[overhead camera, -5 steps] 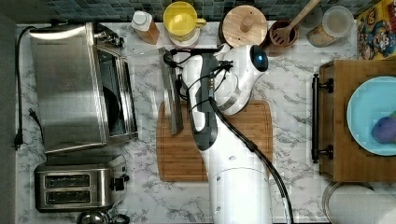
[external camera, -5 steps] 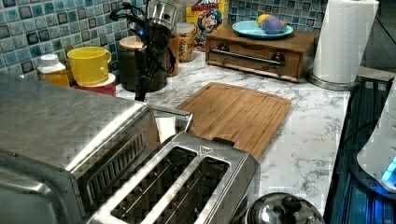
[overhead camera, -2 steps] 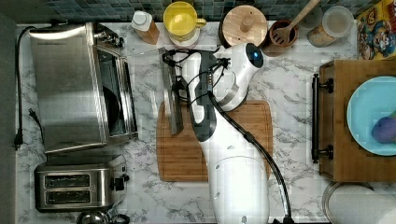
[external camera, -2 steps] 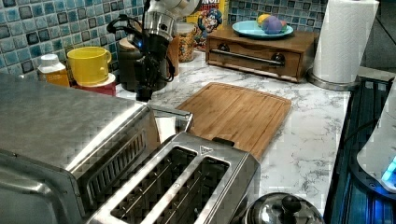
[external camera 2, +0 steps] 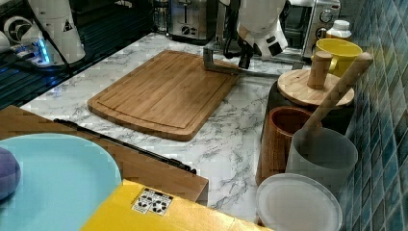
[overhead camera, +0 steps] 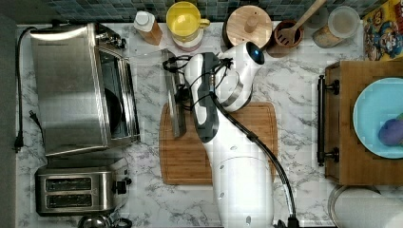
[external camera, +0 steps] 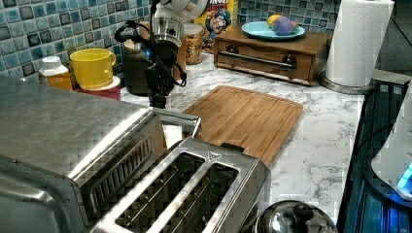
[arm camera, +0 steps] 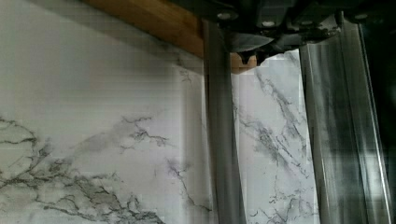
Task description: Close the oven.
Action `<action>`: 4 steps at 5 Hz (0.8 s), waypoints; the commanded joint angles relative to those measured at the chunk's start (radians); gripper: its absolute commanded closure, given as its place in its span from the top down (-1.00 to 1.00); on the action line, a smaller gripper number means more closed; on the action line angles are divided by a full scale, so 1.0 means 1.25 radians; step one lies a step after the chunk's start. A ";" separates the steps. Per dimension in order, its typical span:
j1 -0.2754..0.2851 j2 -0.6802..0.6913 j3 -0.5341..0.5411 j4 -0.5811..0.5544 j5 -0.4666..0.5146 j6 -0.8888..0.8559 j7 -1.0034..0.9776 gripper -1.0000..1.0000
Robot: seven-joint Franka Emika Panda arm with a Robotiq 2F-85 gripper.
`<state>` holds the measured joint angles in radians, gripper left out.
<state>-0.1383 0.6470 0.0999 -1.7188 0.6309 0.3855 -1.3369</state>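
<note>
The oven (overhead camera: 71,90) stands at the top view's left, a steel box whose glass door (overhead camera: 147,90) lies folded down flat over the counter. Its long bar handle (overhead camera: 175,114) runs along the door's free edge, partly over the cutting board. My gripper (overhead camera: 179,92) hangs straight down onto the middle of that handle. In the left view the gripper (external camera: 157,101) sits just above the handle (external camera: 177,116). The right view has the gripper (external camera 2: 244,61) at the handle (external camera 2: 219,66). In the wrist view the handle (arm camera: 224,140) runs out from under the gripper (arm camera: 243,49).
A two-slot toaster (overhead camera: 78,190) stands beside the oven. The wooden cutting board (overhead camera: 190,156) lies under my arm. A yellow mug (overhead camera: 184,19), a bottle (overhead camera: 146,21) and jars line the tiled wall. A wooden drawer box (overhead camera: 361,118) carries a blue plate.
My arm's wrist has swung a little toward the back wall and stands more upright in the left view. The gripper stays at the handle, and the door still lies flat.
</note>
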 commanded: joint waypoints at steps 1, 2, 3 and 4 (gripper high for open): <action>0.012 0.012 0.041 0.123 0.050 -0.121 0.082 -1.00; 0.000 -0.015 0.078 0.092 0.060 -0.097 0.092 -1.00; 0.014 -0.081 0.076 0.055 0.093 -0.084 0.088 -1.00; 0.033 -0.156 0.097 0.049 0.095 -0.094 0.101 -1.00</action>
<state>-0.1838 0.6567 0.1099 -1.7129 0.7046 0.3120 -1.2949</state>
